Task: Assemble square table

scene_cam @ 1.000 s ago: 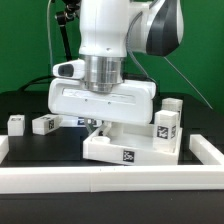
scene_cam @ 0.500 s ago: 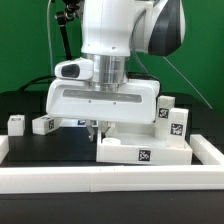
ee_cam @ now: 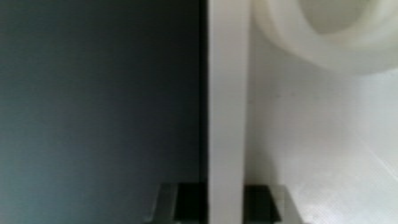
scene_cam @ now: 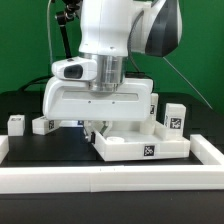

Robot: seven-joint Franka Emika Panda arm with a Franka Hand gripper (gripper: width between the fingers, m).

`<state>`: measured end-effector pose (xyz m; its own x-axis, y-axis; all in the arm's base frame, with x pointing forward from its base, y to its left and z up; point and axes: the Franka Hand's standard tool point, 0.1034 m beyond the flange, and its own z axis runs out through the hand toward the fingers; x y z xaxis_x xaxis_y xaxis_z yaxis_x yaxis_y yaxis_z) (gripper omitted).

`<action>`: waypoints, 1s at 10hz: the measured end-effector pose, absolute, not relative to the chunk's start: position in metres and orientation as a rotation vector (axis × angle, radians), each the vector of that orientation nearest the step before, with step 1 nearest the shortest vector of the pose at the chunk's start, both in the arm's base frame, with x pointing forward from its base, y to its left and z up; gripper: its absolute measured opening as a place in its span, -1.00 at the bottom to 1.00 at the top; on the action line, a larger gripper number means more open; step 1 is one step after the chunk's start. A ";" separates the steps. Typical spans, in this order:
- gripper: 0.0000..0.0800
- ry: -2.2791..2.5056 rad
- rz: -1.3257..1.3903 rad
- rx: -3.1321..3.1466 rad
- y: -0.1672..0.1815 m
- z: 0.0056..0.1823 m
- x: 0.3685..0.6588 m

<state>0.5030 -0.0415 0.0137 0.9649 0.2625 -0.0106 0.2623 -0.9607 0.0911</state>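
White plastic square tabletop [scene_cam: 125,148]: lying flat just behind the front rail [scene_cam: 60,178], toward the exterior view's right. The gripper [ee_cam: 224,203] is clamping its thin edge. Step, probably: positioning the slab. The next move is keeping hold and turning the slab further into place.

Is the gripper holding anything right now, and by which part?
The gripper is shut on the square table slab, pinching its thin edge at the exterior view's left end.
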 end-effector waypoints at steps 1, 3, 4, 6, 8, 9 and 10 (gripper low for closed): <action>-0.86 0.541 -0.009 2.995 -0.041 0.014 0.505; -0.86 0.793 -0.027 2.927 -0.036 0.018 0.521; -0.86 0.937 -0.031 2.875 -0.034 0.020 0.526; -0.86 1.125 -0.052 2.799 -0.036 0.019 0.526; -0.86 1.243 -0.072 2.738 -0.040 0.019 0.526; -0.86 1.343 -0.088 2.683 -0.043 0.019 0.526; -0.86 1.418 -0.101 2.639 -0.045 0.019 0.526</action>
<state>0.5258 -0.0449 0.0191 0.5523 0.8239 -0.1271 0.8336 -0.5442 0.0947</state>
